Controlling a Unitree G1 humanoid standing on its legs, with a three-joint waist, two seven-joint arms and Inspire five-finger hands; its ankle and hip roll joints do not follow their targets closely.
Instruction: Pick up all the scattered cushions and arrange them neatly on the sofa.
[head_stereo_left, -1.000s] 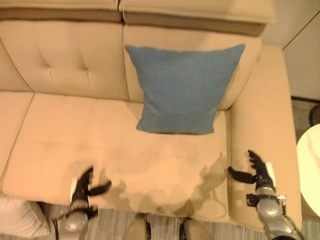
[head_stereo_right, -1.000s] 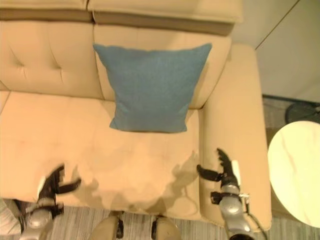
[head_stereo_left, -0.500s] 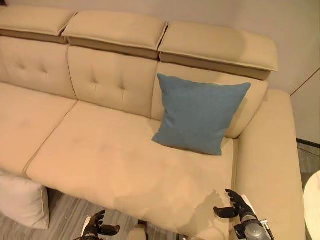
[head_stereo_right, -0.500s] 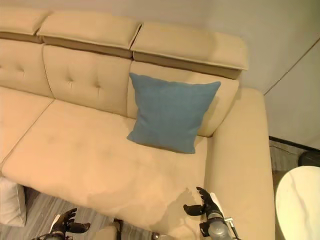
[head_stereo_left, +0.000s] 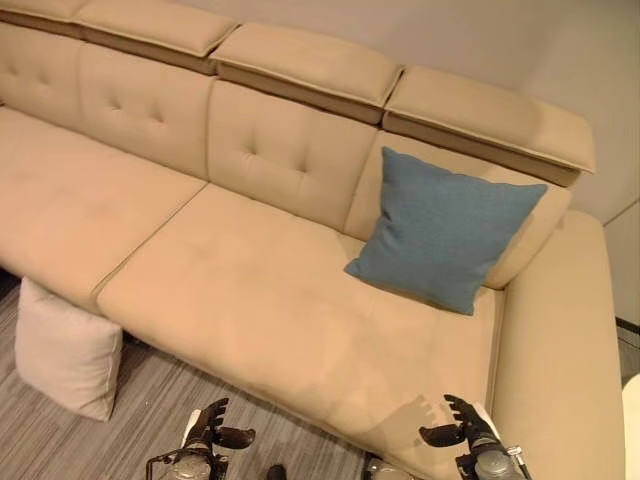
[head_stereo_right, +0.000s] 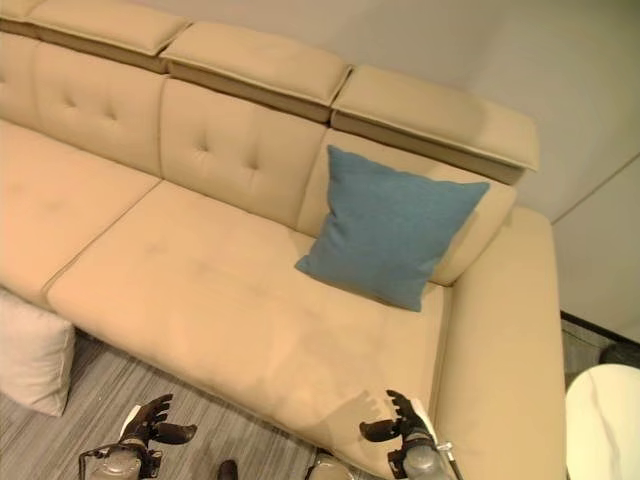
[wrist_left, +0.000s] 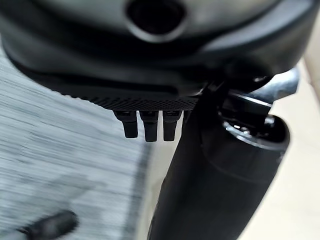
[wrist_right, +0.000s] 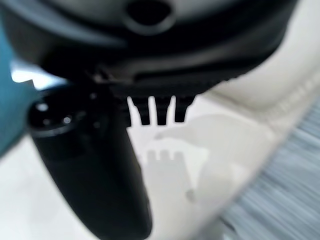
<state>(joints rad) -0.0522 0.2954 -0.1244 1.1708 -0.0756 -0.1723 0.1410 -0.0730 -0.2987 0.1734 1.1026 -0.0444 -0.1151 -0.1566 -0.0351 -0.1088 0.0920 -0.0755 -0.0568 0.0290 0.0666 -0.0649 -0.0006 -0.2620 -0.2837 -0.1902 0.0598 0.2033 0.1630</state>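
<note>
Cushions: blue cushion (head_stereo_left: 445, 228) already propped on the sofa (head_stereo_left: 250, 300); white cushion (head_stereo_left: 65, 348) on the floor at nine o'clock. Left hand (head_stereo_left: 208, 432) and right hand (head_stereo_left: 462, 432), fingers relaxed and empty, should probably approach it low.

sofa (head_stereo_left: 250, 300): warm beige all over, button tufts on the backrests
blue cushion (head_stereo_left: 445, 230): plain muted teal-blue
white cushion (head_stereo_left: 65, 350): plain off-white
floor (head_stereo_left: 150, 430): grey with fine pale streaks
left hand (head_stereo_left: 208, 432): black
right hand (head_stereo_left: 462, 432): black, white cover on the back
</note>
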